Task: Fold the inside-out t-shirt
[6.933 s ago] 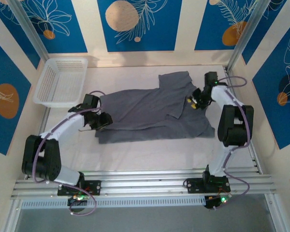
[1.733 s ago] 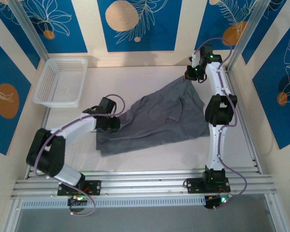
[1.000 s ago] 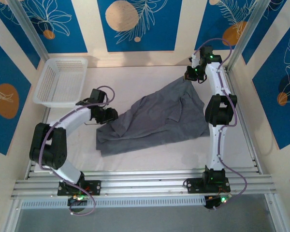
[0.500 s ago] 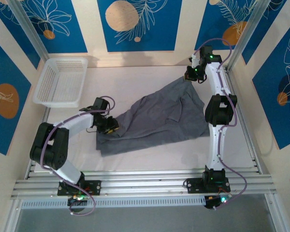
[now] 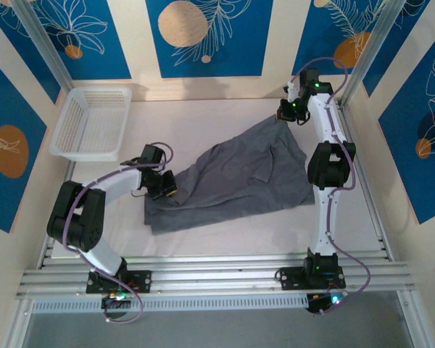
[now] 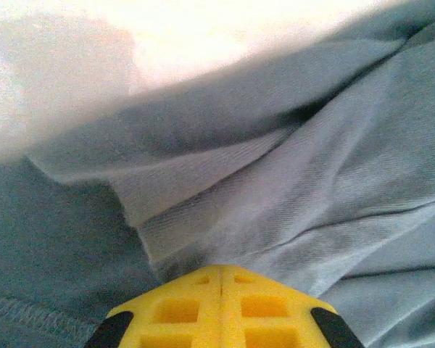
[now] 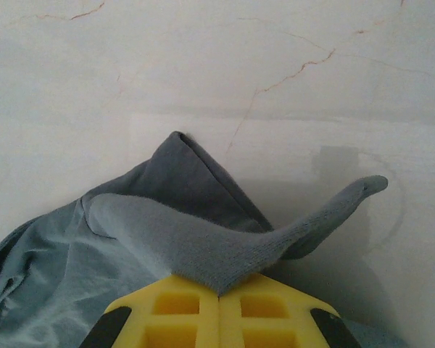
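Observation:
The inside-out t-shirt (image 5: 239, 177) lies rumpled and slanted across the table, plain slate-grey. Its far right corner is lifted toward the back wall, and my right gripper (image 5: 282, 116) is shut on it. In the right wrist view a ribbed edge of the t-shirt (image 7: 196, 243) sticks out from the closed yellow tips of the right gripper (image 7: 219, 292). My left gripper (image 5: 168, 191) sits low at the shirt's left edge. In the left wrist view the left gripper (image 6: 221, 270) has its tips together, empty just above a bunched fold of the t-shirt (image 6: 312, 167).
A white basket (image 5: 93, 122) stands at the back left corner. The right arm (image 5: 326, 163) stretches along the right side of the table. Metal rails (image 5: 217, 272) run along the near edge, and bare white table (image 5: 225, 235) lies in front of the shirt.
My left gripper has moved down onto the shirt's left edge and shut. The right arm and its held corner have moved up and toward the back wall.

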Controlling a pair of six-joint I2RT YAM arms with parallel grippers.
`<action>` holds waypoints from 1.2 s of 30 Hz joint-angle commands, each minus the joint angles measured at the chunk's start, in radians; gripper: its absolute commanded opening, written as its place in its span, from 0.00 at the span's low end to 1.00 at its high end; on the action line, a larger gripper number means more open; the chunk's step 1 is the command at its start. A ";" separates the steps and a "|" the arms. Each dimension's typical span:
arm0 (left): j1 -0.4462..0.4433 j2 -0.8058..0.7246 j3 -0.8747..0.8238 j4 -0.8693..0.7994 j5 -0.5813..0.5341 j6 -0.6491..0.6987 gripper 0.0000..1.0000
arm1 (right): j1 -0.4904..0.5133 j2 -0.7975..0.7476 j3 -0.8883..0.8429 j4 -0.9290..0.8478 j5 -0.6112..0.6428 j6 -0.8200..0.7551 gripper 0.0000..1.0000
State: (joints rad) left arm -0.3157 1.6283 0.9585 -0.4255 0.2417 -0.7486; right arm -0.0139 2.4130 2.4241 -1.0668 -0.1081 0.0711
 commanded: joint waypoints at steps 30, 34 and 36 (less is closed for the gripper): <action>-0.010 -0.051 -0.103 0.092 -0.015 -0.112 0.34 | -0.017 0.022 0.034 -0.030 -0.003 0.060 0.00; -0.010 -0.028 -0.095 0.108 -0.018 -0.112 0.27 | -0.015 0.020 0.030 -0.030 -0.001 0.059 0.00; -0.010 -0.020 -0.096 0.117 -0.015 -0.113 0.23 | -0.015 0.022 0.029 -0.030 -0.001 0.059 0.00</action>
State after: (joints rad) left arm -0.3176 1.5890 0.8413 -0.3359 0.2276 -0.8543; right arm -0.0284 2.4256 2.4348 -1.0710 -0.0902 0.1234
